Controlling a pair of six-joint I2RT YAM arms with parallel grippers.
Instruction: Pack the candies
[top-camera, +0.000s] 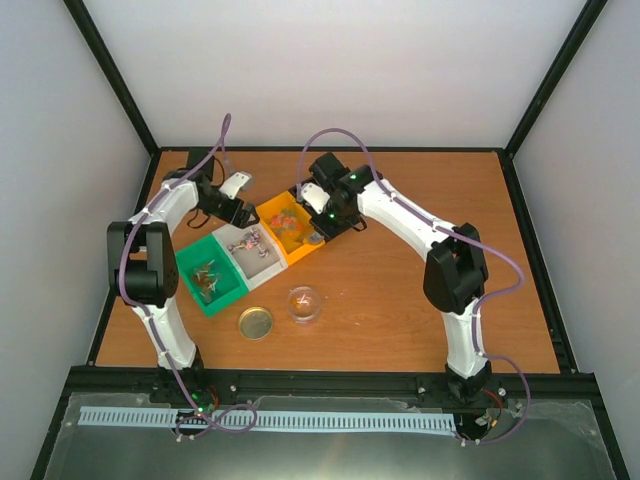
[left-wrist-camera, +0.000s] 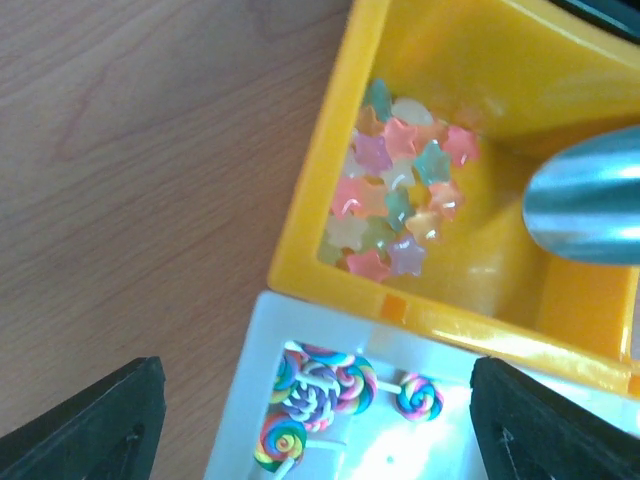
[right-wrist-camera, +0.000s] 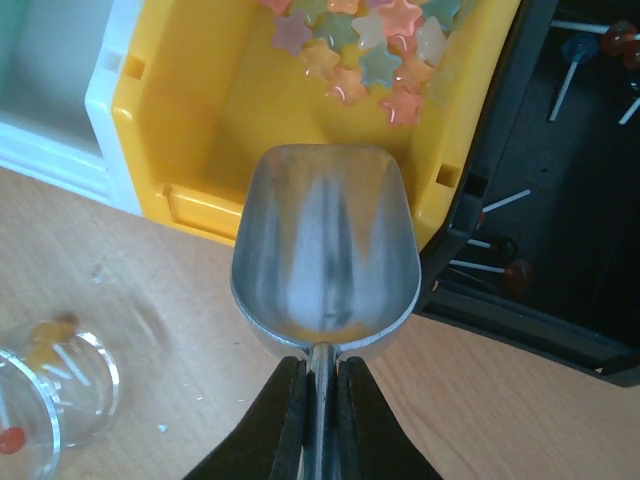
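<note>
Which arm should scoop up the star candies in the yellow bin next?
Right. The right gripper grips the scoop, its empty bowl over the yellow bin facing the star candies; the left gripper hovers open, empty.

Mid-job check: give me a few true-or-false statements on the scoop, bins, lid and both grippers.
1. The scoop is empty. True.
2. The right gripper is shut on the scoop's handle. True.
3. The star candies lie in the white bin. False: they lie in the yellow bin; the white bin holds swirl lollipops.
4. The gold lid sits on the clear jar. False: it lies on the table beside the clear jar.
5. The left gripper holds a candy. False: it is open and empty.
</note>
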